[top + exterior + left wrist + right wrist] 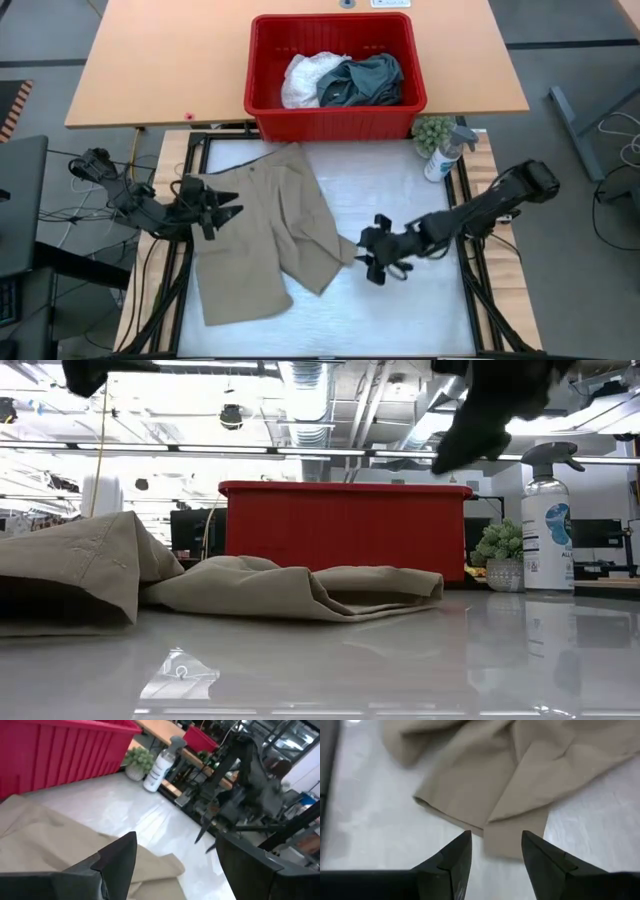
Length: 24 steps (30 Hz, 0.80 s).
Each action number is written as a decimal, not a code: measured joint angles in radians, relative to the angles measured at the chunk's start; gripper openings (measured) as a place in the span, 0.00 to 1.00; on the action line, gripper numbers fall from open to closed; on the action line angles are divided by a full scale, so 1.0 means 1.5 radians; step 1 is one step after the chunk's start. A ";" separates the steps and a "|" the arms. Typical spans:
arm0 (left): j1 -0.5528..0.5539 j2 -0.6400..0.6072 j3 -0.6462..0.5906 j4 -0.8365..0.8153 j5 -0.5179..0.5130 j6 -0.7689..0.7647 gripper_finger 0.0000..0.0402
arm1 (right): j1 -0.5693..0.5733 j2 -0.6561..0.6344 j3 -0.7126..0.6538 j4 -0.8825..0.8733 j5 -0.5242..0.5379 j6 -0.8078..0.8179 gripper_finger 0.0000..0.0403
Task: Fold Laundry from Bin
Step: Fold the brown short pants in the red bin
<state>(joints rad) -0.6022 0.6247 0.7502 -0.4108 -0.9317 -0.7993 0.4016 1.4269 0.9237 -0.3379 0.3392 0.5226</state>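
The beige-khaki shorts lie spread on the white table top, with one leg folded over in a low ridge. The red bin stands at the far edge and holds a white garment and a dark teal-green one. My left gripper hovers open above the shorts' left edge, with nothing between its fingers. My right gripper hangs open well above the table by the hem of the right leg, pointing slantwise down at it.
A spray bottle and a small potted plant stand at the far right corner beside the bin. A wooden table lies beyond the work surface. Bare white surface stretches right of and in front of the shorts.
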 joint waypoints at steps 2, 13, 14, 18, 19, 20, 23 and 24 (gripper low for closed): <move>0.000 0.015 0.000 0.020 -0.006 0.016 0.64 | 0.008 0.034 0.001 0.017 0.014 0.000 0.49; 0.000 0.037 0.000 0.024 -0.009 -0.007 0.64 | 0.007 0.215 0.072 0.019 0.030 -0.027 0.49; 0.000 0.037 0.000 0.024 -0.009 -0.007 0.64 | 0.007 0.229 0.077 0.015 0.030 -0.033 0.49; 0.000 0.037 0.000 0.024 -0.009 -0.008 0.64 | 0.007 0.273 0.108 -0.040 0.064 -0.010 0.48; 0.000 0.037 0.000 0.024 -0.009 -0.009 0.64 | 0.007 0.281 0.118 -0.064 0.078 0.004 0.47; 0.000 0.037 0.000 0.024 -0.009 -0.011 0.64 | 0.007 0.288 0.129 -0.088 0.091 0.014 0.45; 0.000 0.037 0.000 0.024 -0.009 -0.017 0.64 | 0.009 0.296 0.159 -0.138 0.121 0.018 0.32; 0.000 0.037 0.000 0.024 -0.009 -0.017 0.64 | 0.010 0.296 0.167 -0.148 0.125 0.018 0.25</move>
<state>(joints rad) -0.6022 0.6806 0.7502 -0.3756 -0.9455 -0.8250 0.4163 1.8708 1.1741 -0.5595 0.5260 0.5495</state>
